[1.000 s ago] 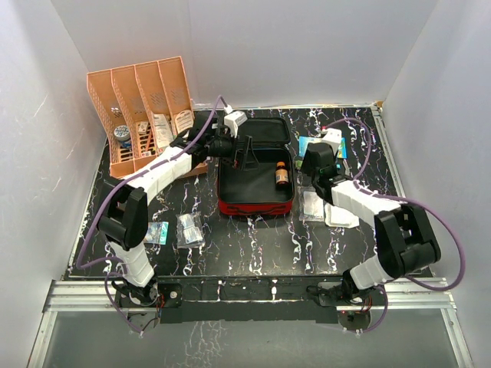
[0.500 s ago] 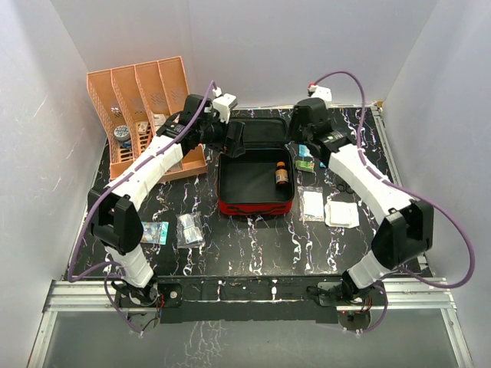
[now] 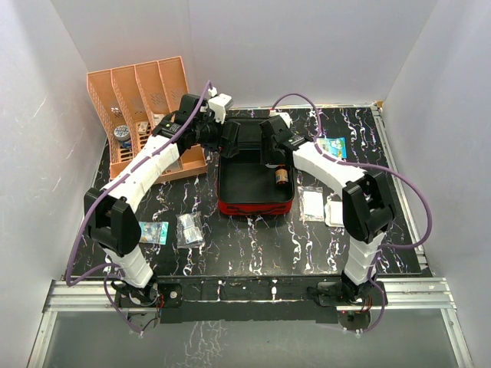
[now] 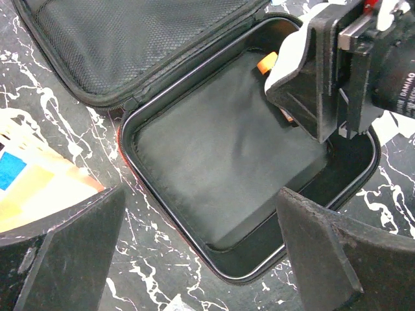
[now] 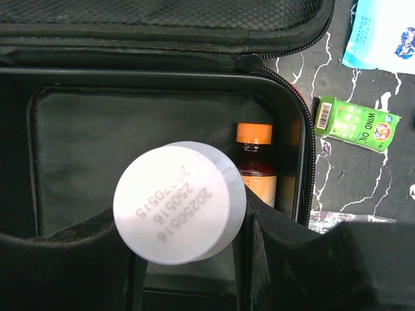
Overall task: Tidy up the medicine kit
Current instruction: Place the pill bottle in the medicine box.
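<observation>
Now the medicine kit (image 3: 253, 207) lies open in the middle of the bench (image 3: 245, 245), with a small brown bottle (image 5: 254, 170) inside by its right wall. The right hand (image 5: 181, 210) grips a round white tub (image 5: 179, 194) over the kit, and the left hand (image 4: 198, 194) hangs above it, fingers (image 4: 71, 240) spread wide.

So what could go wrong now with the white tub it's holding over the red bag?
1. The right gripper holds the white tub just beside the brown bottle lying in the medicine kit. Lowered there, the tub might knock the bottle or land on it.
2. The left gripper hovers open at the kit's other side, close to the right one, so the two arms might bump.
</observation>
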`<move>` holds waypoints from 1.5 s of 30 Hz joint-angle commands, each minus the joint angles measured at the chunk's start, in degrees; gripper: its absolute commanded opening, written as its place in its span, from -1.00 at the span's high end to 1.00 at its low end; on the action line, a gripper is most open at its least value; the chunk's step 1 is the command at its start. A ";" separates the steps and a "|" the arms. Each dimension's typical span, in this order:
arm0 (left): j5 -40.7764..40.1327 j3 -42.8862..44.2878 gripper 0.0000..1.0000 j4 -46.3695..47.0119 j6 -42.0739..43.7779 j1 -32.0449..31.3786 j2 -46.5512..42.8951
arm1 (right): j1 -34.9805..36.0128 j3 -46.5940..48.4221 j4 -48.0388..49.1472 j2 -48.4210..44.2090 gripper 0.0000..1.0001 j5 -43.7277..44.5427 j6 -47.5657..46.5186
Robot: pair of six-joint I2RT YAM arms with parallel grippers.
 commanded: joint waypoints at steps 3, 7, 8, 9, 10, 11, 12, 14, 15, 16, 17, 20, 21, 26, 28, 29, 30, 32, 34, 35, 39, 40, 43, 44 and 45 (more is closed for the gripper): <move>-0.17 1.76 -0.97 -1.60 0.58 0.58 -2.81 | -0.24 5.66 2.34 2.95 1.00 0.72 0.60; -0.06 1.89 -0.97 -2.03 0.64 0.67 -2.55 | -0.01 7.29 2.34 6.22 1.00 0.72 0.60; -0.10 1.92 -0.97 -2.15 0.69 0.75 -2.51 | 0.16 7.69 2.34 6.92 1.00 0.72 0.60; -0.14 1.88 -0.97 -2.35 0.82 0.76 -2.50 | 0.29 8.02 2.34 7.64 1.00 0.72 0.60; -0.15 1.92 -0.97 -2.52 0.93 0.82 -2.45 | 0.36 8.31 2.34 8.11 1.00 0.72 0.60; -0.15 1.93 -0.97 -2.67 1.02 0.84 -2.45 | 0.44 8.45 2.34 8.36 1.00 0.72 0.60; -0.15 1.93 -0.97 -2.82 1.11 0.92 -2.43 | 0.53 8.42 1.84 8.36 0.54 -8.24 -5.00; -0.15 1.77 -0.97 -2.90 1.13 1.00 -2.50 | 0.67 7.94 -14.48 7.97 1.00 -8.90 2.39; -0.10 1.64 -0.97 -2.92 1.12 1.02 -2.55 | 0.74 7.57 -15.02 7.65 1.00 -9.00 2.71; -0.06 1.58 -0.97 -2.96 1.10 1.02 -2.55 | 0.85 7.20 -15.40 7.26 1.00 -9.06 2.99; 0.08 1.52 -0.97 -2.96 1.13 1.02 -2.44 | 0.89 6.75 -15.71 6.84 1.00 -9.20 3.30; 0.44 1.57 -0.97 -3.09 0.90 1.00 -2.26 | 1.12 5.97 -17.07 6.02 1.00 -9.84 3.95; 0.61 1.70 -0.97 -3.18 0.91 1.02 -2.18 | 1.20 6.07 -17.78 5.94 1.00 -9.81 4.14; 1.39 2.01 -0.97 -3.10 0.57 1.02 -1.51 | 1.34 5.73 -18.59 5.47 1.00 -9.12 4.38; 1.97 2.14 -0.97 -3.12 0.43 1.02 -1.38 | 1.34 6.21 -18.70 6.01 1.00 -8.47 4.48; 2.15 2.18 -0.97 -3.14 0.36 1.02 -1.24 | 1.33 6.59 -18.67 6.41 1.00 -8.01 4.54; 2.33 2.19 -0.97 -3.13 0.35 1.02 -1.19 | 1.34 7.02 -18.56 6.86 1.00 -7.67 4.57; 2.61 2.19 -0.97 -3.19 0.34 1.03 -1.18 | 1.34 7.82 -18.07 7.72 0.93 -6.99 4.73; 2.83 2.30 -0.97 -3.31 0.58 1.02 -1.11 | 1.32 9.11 -18.03 9.06 0.77 -6.34 4.82; 2.84 2.25 -0.97 -3.30 0.71 1.02 -1.19 | 1.34 9.89 -18.19 9.60 0.68 -5.89 4.87; 2.97 1.87 -0.97 -3.10 0.90 1.11 -1.56 | 1.34 11.95 -17.95 10.73 0.38 -4.25 4.91; 3.08 1.77 -0.97 -3.10 0.88 1.09 -1.67 | 1.34 12.35 -17.75 10.80 0.31 -3.95 4.88; 3.38 1.43 -0.97 -3.07 0.69 1.07 -2.18 | 1.31 13.60 -17.44 11.23 0.12 -3.33 4.50; 3.45 1.28 -0.97 -3.04 0.67 1.10 -2.25 | 1.33 13.91 -17.45 11.34 0.09 -3.29 4.40; 3.50 1.11 -0.97 -2.98 0.55 1.11 -2.48 | 1.34 14.06 -17.48 11.44 0.06 -3.19 4.38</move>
